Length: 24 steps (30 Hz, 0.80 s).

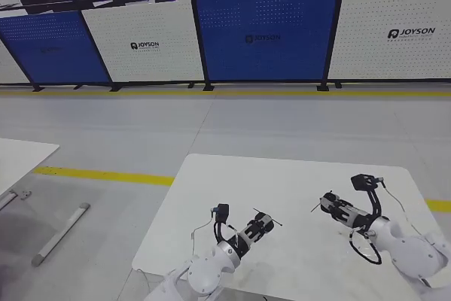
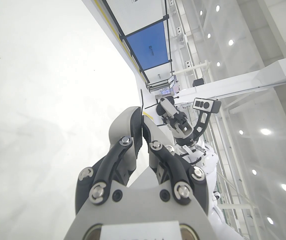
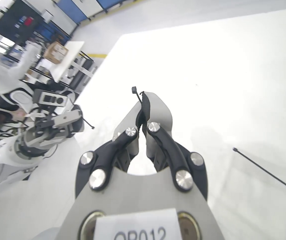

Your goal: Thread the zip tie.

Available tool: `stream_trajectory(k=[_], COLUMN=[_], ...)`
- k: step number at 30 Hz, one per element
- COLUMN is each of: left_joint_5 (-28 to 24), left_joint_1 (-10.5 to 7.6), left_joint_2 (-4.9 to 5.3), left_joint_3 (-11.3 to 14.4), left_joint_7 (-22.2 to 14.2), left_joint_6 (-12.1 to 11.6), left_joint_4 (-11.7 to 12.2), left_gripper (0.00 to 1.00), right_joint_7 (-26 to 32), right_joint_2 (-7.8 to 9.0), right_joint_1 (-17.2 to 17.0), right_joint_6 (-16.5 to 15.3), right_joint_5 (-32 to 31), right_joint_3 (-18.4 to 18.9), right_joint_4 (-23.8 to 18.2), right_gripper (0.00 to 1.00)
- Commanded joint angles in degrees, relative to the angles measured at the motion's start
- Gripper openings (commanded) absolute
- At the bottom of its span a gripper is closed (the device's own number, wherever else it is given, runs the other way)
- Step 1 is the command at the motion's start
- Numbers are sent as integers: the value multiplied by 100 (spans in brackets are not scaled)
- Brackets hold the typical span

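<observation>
On the white table (image 1: 300, 177) the two arms sit near the robot, well apart from each other, their tips turned toward one another. The right gripper (image 3: 143, 99), on the right side of the table, has its fingers pressed narrow on a black zip tie (image 3: 138, 96); the tie's square head sticks out just past the fingertips, raised off the tabletop. The left gripper (image 2: 141, 113), to the left and slightly nearer, is likewise pinched tight on a thin black strip (image 2: 142, 99), a short length of which pokes out beyond the pads. This strip is probably a second zip tie, though it is too thin to tell for sure. Another long black strand (image 3: 265, 169) runs beside the right gripper over the table; whether it rests on the surface cannot be told.
</observation>
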Motion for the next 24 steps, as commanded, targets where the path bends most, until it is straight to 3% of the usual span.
stream_trajectory(k=[1, 4, 24], left_joint_5=[0, 0, 0], left_joint_1=[0, 0, 0], left_joint_2=[0, 0, 0], left_joint_3=[0, 0, 0], left_joint_7=[0, 0, 0], left_joint_6=[0, 0, 0], left_joint_4=[0, 0, 0], left_gripper=[0, 0, 0], right_joint_7=[-320, -634, -634], right_joint_2=[-16, -44, -44], right_joint_1=[-181, -499, -499], right_joint_6=[279, 476, 476], right_joint_5=[-41, -13, -13], right_joint_3=[21, 32, 32], right_joint_4=[-150, -334, -334], right_gripper=[0, 0, 0])
